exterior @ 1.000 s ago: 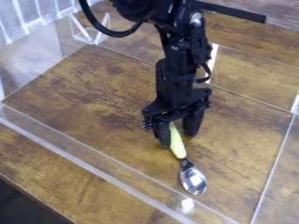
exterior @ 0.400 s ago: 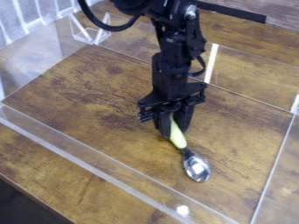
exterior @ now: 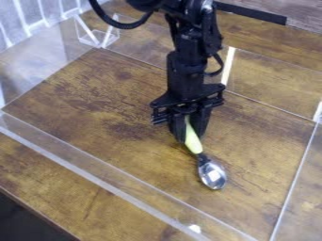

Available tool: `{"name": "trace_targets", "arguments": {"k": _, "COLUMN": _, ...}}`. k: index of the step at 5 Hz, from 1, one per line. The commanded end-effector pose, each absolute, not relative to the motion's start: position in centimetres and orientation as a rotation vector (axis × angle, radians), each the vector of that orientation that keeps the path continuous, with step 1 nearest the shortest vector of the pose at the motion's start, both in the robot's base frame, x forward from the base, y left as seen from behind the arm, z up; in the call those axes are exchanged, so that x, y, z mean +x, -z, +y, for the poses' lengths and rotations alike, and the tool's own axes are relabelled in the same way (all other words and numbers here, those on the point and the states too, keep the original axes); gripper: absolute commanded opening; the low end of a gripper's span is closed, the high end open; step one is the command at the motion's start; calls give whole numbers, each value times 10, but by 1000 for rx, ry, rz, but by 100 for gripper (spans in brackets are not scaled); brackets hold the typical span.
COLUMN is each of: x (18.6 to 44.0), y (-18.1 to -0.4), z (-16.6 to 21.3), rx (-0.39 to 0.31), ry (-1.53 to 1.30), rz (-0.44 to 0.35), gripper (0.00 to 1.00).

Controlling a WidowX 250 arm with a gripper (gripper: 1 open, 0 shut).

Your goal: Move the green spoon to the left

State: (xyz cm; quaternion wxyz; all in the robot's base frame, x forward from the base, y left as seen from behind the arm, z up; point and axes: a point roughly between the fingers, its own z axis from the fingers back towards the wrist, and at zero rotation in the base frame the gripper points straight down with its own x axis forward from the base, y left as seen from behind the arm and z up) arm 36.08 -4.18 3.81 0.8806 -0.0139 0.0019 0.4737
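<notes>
A dark wooden table (exterior: 88, 104) with a strong plank grain fills almost the whole view, and a low clear acrylic wall (exterior: 94, 179) runs around its working area, its near edge cutting diagonally across the lower left and another transparent panel standing at the far left corner. From the top of the view a black robot arm (exterior: 191, 52) comes down right of centre, with a black cable looping off its upper part toward the far left. The arm ends in a black gripper (exterior: 189, 125) that points straight down at the table, its two dark fingers (exterior: 171, 120) standing on either side of the upper end of the green spoon (exterior: 195, 151). The jaws are drawn in against the yellow-green handle and pinch it between them, so the pincer is closed on the spoon. The spoon lies right of the table's centre and toward the near side, slanting from the gripper down to the near right; its handle end is hidden among the fingers, while its round silver bowl (exterior: 210, 174) sits on or just above the wood, nearer the camera than the gripper. Whether the bowl touches the table cannot be told.
</notes>
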Motion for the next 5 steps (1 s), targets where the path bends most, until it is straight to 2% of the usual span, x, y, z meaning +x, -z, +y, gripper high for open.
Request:
{"name": "trace_targets", "arguments": {"k": 1, "x": 372, "y": -54, "z": -33, "rx": -65, "ry": -1005, "rz": -36, "gripper": 0}}
{"name": "trace_targets", "arguments": {"k": 5, "x": 374, "y": -55, "z": -28, "rx": -77, "ry": -1011, "rz": -20, "gripper": 0}}
